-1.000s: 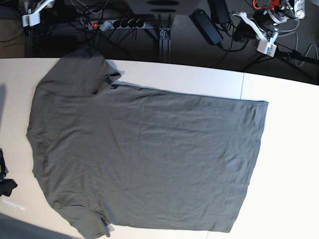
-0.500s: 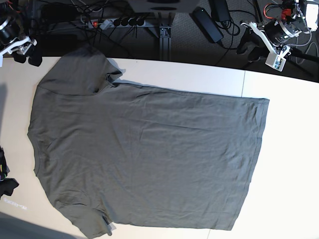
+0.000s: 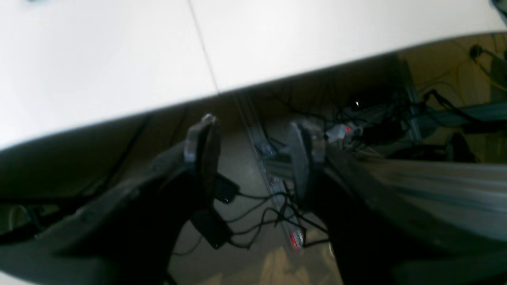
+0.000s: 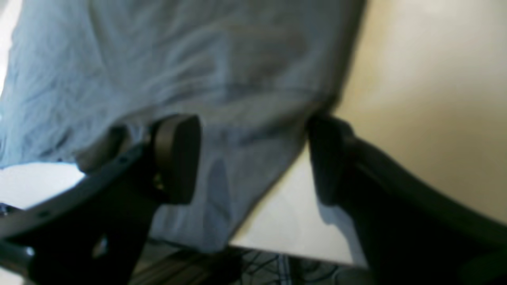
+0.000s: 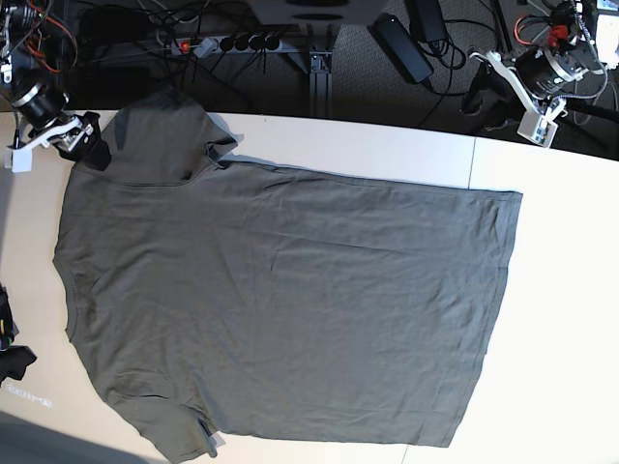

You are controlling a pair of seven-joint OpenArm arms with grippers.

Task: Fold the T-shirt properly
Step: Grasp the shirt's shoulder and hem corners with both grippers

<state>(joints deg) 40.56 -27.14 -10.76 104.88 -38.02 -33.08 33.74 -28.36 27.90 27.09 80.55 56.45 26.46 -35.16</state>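
The dark olive-grey T-shirt (image 5: 280, 290) lies spread flat on the white table (image 5: 561, 290), collar end at the left, hem at the right. My right gripper (image 5: 85, 145) is open at the far left, just above the edge of the far sleeve (image 5: 155, 140). In the right wrist view the open gripper (image 4: 253, 158) straddles the sleeve fabric (image 4: 222, 95), with nothing held. My left gripper (image 5: 484, 101) hangs beyond the table's far edge at the right. In the left wrist view it (image 3: 253, 150) is open and empty, over the floor.
A small black lumpy object (image 5: 12, 353) lies at the table's left edge. A seam (image 5: 471, 164) crosses the table near the shirt's hem. Cables and a power strip (image 5: 222, 44) lie on the floor behind the table, also seen in the left wrist view (image 3: 277, 206).
My right arm has come from the far left corner down to the sleeve's edge. My left arm at the far right has shifted slightly. The shirt has not moved.
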